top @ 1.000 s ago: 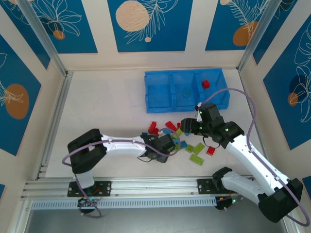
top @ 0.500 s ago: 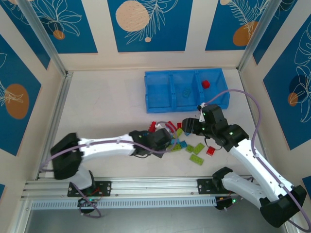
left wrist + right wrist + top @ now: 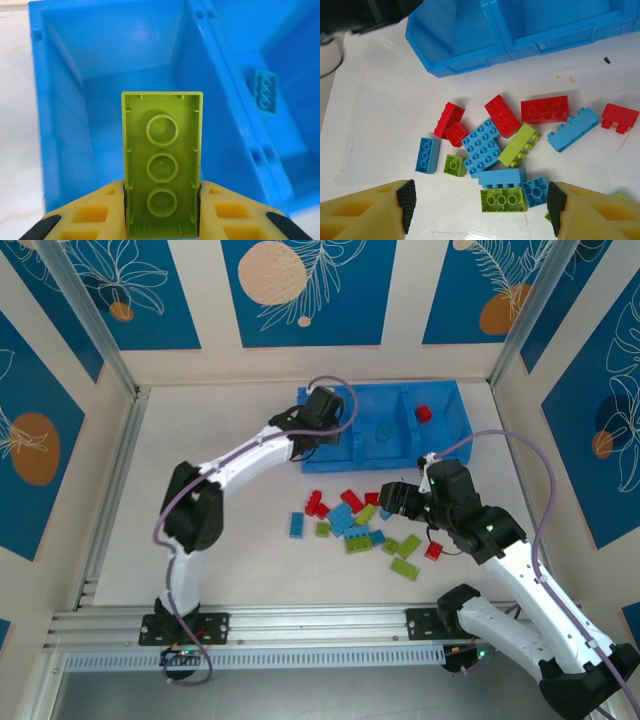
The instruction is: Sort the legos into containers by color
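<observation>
One lime green brick [image 3: 162, 165] is pinched by the left gripper [image 3: 162, 200] over the tray's left-end compartment [image 3: 100, 95]; the right gripper [image 3: 477, 202] hangs spread above loose legos [image 3: 485, 145] mid-tabletop.

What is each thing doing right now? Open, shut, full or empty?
Left fingers: shut on the lime green brick.
Right fingers: open, above the loose bricks.
Left compartment: empty.
Middle compartment: holds a light blue brick.
Right compartment: holds a red brick.
Loose bricks: unsorted on the table.
</observation>
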`<state>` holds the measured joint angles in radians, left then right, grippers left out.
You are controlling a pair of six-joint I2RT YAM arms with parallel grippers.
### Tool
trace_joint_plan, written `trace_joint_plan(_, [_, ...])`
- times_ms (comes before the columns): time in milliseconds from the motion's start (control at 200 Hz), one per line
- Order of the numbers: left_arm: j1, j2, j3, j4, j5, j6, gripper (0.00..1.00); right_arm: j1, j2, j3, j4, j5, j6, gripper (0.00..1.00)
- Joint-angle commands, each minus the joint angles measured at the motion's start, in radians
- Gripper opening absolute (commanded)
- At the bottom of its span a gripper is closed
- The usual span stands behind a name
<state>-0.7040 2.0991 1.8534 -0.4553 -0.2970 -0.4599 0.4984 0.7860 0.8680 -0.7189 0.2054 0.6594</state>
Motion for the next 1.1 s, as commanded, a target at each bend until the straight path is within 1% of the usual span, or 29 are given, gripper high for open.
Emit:
trace_joint_plan(0, [0.026,0.123,0.195,-0.124,0.053,0.028,0.22,0.011,-0.022,0.035,-0.043,-0.015,0.017,0.72])
trace_joint_plan(35, [0.032,0.163,0.255,-0.153,0.071,0.026,0.23,0.012,-0.024,0.04,-0.051,-0.017,0.018,0.72])
trace_joint_plan(75, [0.04,0.199,0.316,-0.187,0.087,0.021,0.25,0.014,-0.025,0.044,-0.057,-0.02,0.02,0.72])
trace_joint_plan(135, [0.041,0.226,0.363,-0.21,0.093,0.019,0.34,0.017,-0.031,0.045,-0.064,-0.02,0.021,0.72])
trace_joint_plan(170, [0.04,0.223,0.366,-0.212,0.097,0.02,0.4,0.018,-0.037,0.042,-0.068,-0.015,0.024,0.73])
trace_joint_plan(200, [0.04,0.214,0.364,-0.212,0.1,0.018,0.42,0.019,-0.041,0.039,-0.074,0.0,0.035,0.74])
trace_joint_plan(260, [0.04,0.182,0.35,-0.213,0.109,0.02,0.45,0.019,-0.047,0.033,-0.086,0.038,0.062,0.75])
trace_joint_plan(335, [0.038,0.109,0.301,-0.196,0.122,0.021,0.46,0.019,-0.05,0.024,-0.099,0.082,0.095,0.77])
trace_joint_plan(450, [0.025,-0.093,0.086,-0.073,0.127,0.027,0.46,0.015,-0.046,-0.004,-0.098,0.136,0.136,0.82])
trace_joint_plan(530, [0.008,-0.28,-0.103,0.022,0.142,0.034,0.46,0.001,-0.034,-0.025,-0.105,0.175,0.171,0.85])
trace_joint_plan(580, [-0.019,-0.407,-0.235,0.078,0.14,0.049,0.46,-0.018,-0.016,-0.037,-0.109,0.187,0.197,0.85])
trace_joint_plan(665, [-0.093,-0.601,-0.447,0.151,0.092,0.096,0.46,-0.068,0.029,-0.049,-0.104,0.175,0.222,0.85])
trace_joint_plan(745, [-0.188,-0.763,-0.621,0.194,0.03,0.16,0.46,-0.136,0.089,-0.062,-0.068,0.125,0.214,0.86])
trace_joint_plan(780, [-0.227,-0.814,-0.689,0.204,0.029,0.192,0.46,-0.169,0.121,-0.069,-0.046,0.094,0.211,0.86])
trace_joint_plan(800, [-0.245,-0.841,-0.724,0.213,0.052,0.218,0.46,-0.19,0.141,-0.071,-0.031,0.074,0.207,0.86])
trace_joint_plan(830, [-0.265,-0.881,-0.788,0.237,0.134,0.274,0.47,-0.217,0.174,-0.076,-0.007,0.045,0.199,0.86])
trace_joint_plan(885, [-0.29,-0.936,-0.899,0.275,0.302,0.387,0.55,-0.262,0.238,-0.083,0.041,-0.005,0.19,0.85])
trace_joint_plan(925, [-0.305,-0.964,-0.972,0.297,0.371,0.442,0.6,-0.289,0.29,-0.089,0.083,-0.036,0.177,0.85])
trace_joint_plan(1005, [-0.318,-1.0,-1.068,0.31,0.444,0.505,0.62,-0.321,0.395,-0.076,0.125,-0.047,0.164,0.84])
trace_joint_plan(1095, [-0.326,-1.017,-1.139,0.322,0.464,0.576,0.66,-0.339,0.503,-0.047,0.157,-0.034,0.132,0.83])
